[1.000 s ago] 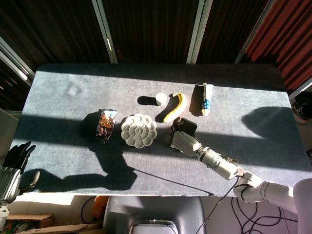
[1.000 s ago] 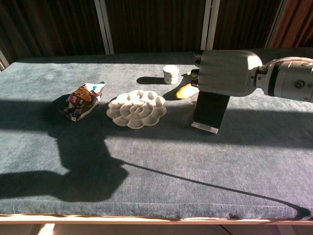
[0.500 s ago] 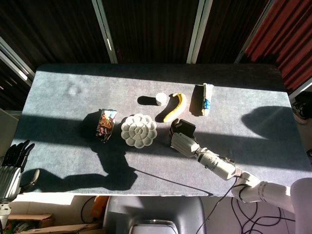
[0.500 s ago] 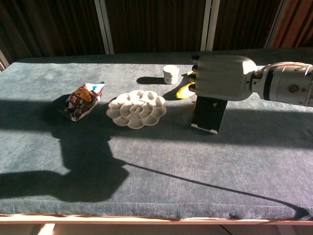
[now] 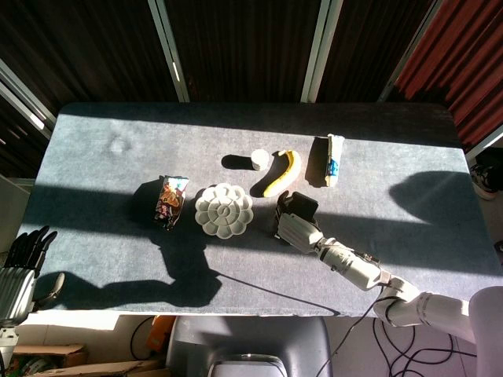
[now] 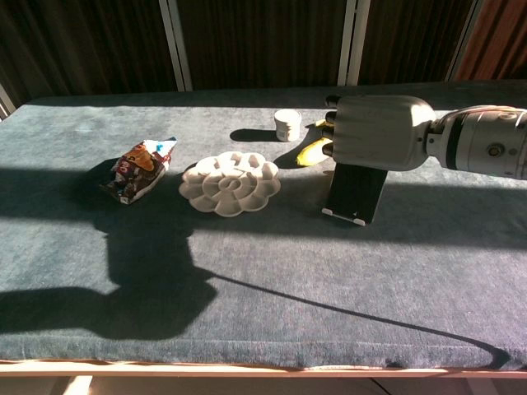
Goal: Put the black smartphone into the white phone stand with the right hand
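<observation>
The black smartphone (image 6: 354,190) stands nearly upright on the table, its lower edge in the lip of the white phone stand (image 6: 346,216). My right hand (image 6: 380,132) sits over the phone's top edge with its fingers curled round it, hiding the upper part. In the head view the right hand (image 5: 297,228) covers most of the black smartphone (image 5: 299,204), and the stand cannot be made out. My left hand (image 5: 19,265) hangs off the table's front left corner with its fingers apart, holding nothing.
A white flower-shaped palette (image 6: 230,182) lies left of the phone, with a snack packet (image 6: 137,169) further left. Behind the phone are a banana (image 6: 312,151) and a small white jar (image 6: 287,125). A tube-like pack (image 5: 334,159) lies at the back right.
My right hand has shifted slightly down over the phone's top while keeping hold. The phone leans a little differently, its lower edge staying at the stand. The left hand barely moved.
</observation>
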